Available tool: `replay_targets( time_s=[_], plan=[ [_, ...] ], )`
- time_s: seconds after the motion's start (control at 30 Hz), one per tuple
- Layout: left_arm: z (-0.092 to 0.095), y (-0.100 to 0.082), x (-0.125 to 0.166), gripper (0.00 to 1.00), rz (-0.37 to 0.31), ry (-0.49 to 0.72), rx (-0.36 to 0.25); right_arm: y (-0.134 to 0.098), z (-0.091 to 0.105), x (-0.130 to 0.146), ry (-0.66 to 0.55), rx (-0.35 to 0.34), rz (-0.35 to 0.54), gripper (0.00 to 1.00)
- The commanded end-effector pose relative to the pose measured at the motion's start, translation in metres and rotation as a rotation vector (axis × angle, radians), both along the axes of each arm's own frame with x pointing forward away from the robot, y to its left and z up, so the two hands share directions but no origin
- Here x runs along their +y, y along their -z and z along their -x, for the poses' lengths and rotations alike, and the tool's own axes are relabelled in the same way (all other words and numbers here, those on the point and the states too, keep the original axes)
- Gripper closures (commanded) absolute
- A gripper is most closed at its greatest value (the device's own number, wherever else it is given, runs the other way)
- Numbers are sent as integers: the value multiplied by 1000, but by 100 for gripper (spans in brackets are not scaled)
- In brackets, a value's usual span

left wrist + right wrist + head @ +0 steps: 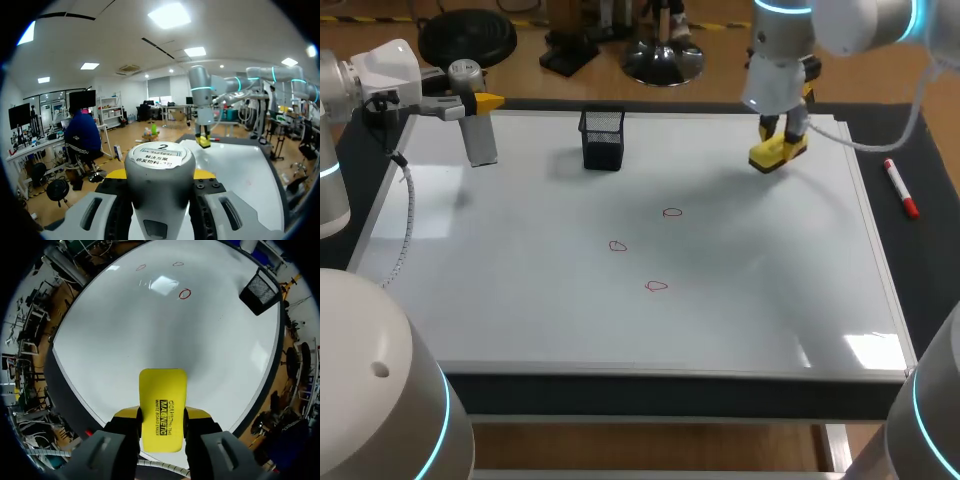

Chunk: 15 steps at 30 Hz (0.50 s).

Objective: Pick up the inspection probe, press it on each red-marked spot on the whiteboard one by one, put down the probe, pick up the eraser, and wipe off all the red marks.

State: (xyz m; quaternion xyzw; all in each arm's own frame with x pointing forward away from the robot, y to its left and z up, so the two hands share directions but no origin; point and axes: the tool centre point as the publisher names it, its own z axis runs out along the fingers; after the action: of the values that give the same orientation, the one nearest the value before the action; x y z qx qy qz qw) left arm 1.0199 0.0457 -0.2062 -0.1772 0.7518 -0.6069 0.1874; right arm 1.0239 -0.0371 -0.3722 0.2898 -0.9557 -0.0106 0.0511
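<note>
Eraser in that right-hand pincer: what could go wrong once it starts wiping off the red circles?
The eraser sticks out ahead of the right pincer, so pressing down could tilt it. The red marks lie spread apart, so one sweep may miss some. The mesh basket stands on the board; a wide sweep might knock it.

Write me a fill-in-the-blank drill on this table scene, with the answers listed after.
The whiteboard bears ___ red marks. The right gripper is shut on a ___ eraser. The left gripper holds the inspection probe near the whiteboard's far ___ corner. The mesh pen holder is of the colour ___.
Missing words: three, yellow, left, black.
</note>
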Motion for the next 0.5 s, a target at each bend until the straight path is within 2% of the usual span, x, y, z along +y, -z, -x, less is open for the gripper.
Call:
replay_targets(
  time_s=[0.03, 0.2, 0.5],
  plan=[
    [-1, 0, 0, 100, 0, 1, -1, -4, 18, -17, 20, -19, -15, 100],
    [-1, 0, 0, 100, 0, 1, -1, -1, 24, -27, 58, -2, -11, 100],
    [-1, 0, 0, 100, 0, 1, -1, 0, 26, -30, 57, -17, -25, 100]
  ],
)
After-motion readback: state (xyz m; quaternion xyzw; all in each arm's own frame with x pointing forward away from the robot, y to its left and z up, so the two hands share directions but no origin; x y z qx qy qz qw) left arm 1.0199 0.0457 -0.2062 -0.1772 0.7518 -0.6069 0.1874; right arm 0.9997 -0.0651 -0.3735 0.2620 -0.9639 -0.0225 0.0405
